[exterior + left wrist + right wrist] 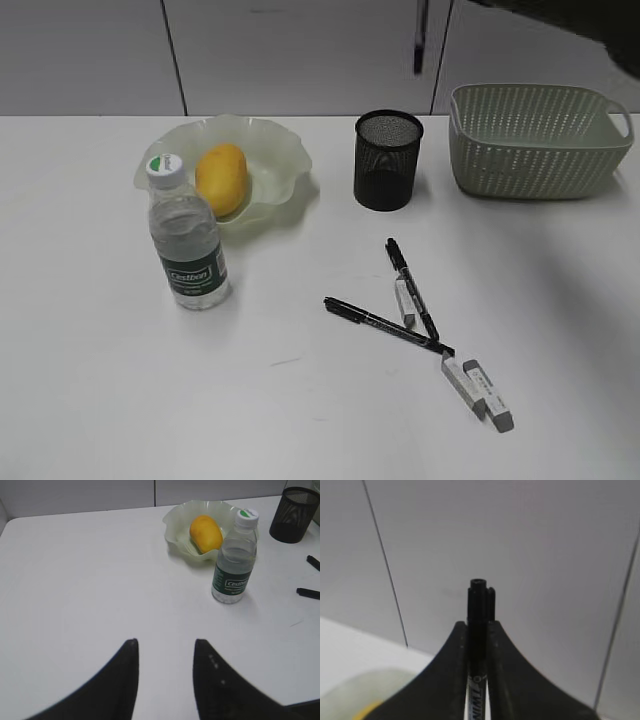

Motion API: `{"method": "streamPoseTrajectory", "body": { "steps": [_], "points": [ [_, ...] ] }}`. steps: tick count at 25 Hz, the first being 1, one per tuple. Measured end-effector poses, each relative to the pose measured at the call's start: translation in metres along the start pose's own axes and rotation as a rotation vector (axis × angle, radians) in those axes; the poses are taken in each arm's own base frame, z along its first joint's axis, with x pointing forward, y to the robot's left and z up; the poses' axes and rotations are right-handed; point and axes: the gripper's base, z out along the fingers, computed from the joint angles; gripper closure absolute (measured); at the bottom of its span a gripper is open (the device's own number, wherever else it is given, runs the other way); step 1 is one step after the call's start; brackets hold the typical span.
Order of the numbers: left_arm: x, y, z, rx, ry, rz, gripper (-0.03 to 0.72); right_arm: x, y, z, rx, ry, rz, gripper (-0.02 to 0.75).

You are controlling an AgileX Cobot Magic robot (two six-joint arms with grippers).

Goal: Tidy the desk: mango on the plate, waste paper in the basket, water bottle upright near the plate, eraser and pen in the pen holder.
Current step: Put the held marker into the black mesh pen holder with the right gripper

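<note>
You've got the mango in the plate at back left, the water bottle upright just in front of it. Pen holder sits right of the plate, basket further right. Two crossed pens and three erasers lie on the desk in front of the holder.

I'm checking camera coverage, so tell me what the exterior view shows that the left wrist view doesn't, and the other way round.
Only the exterior view shows the basket, three erasers and both desk pens in full. Only the left wrist view shows the left gripper, open over bare desk. Both show the mango in the plate, the upright water bottle and the pen holder.
</note>
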Motion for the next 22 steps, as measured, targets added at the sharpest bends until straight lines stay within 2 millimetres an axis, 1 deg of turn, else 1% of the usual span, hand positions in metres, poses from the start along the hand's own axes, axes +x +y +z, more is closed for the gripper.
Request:
{"method": "streamPoseTrajectory", "body": {
  "steps": [2,5,7,10,11,13,14,16,17,18,19,20,21,22],
  "points": [
    [0.0,0.0,0.0,0.0,0.0,0.0,0.426,0.011,-0.001,0.014,-0.011,-0.097,-0.043,0.658],
    [0.0,0.0,0.0,0.0,0.0,0.0,0.431,0.053,-0.007,0.038,0.019,-0.067,-0.041,0.658],
    [0.0,0.0,0.0,0.0,0.0,0.0,0.435,0.09,-0.012,0.048,0.04,0.001,-0.034,0.658],
    [0.0,0.0,0.0,0.0,0.0,0.0,0.442,0.134,-0.015,0.056,0.048,0.077,-0.038,0.658],
    [0.0,0.0,0.0,0.0,0.0,0.0,0.442,0.144,-0.016,0.057,0.049,0.099,-0.039,0.651],
    [0.0,0.0,0.0,0.0,0.0,0.0,0.442,0.153,-0.016,0.057,0.049,0.123,-0.039,0.585],
    [0.0,0.0,0.0,0.0,0.0,0.0,0.442,0.153,-0.016,0.057,0.049,0.124,-0.04,0.516],
    [0.0,0.0,0.0,0.0,0.0,0.0,0.442,0.145,-0.016,0.057,0.05,0.108,-0.04,0.364],
    [0.0,0.0,0.0,0.0,0.0,0.0,0.442,0.135,-0.015,0.056,0.05,0.097,-0.042,0.294],
    [0.0,0.0,0.0,0.0,0.0,0.0,0.442,0.123,-0.015,0.054,0.051,0.092,-0.045,0.246],
    [0.0,0.0,0.0,0.0,0.0,0.0,0.442,0.112,-0.015,0.051,0.055,0.103,-0.045,0.218],
    [0.0,0.0,0.0,0.0,0.0,0.0,0.442,0.096,-0.014,0.046,0.058,0.119,-0.046,0.206],
    [0.0,0.0,0.0,0.0,-0.001,0.0,0.444,0.077,-0.013,0.04,0.062,0.135,-0.048,0.204],
    [0.0,0.0,0.0,0.0,-0.001,0.0,0.444,0.064,-0.012,0.032,0.067,0.19,-0.048,0.208]
  ]
}}
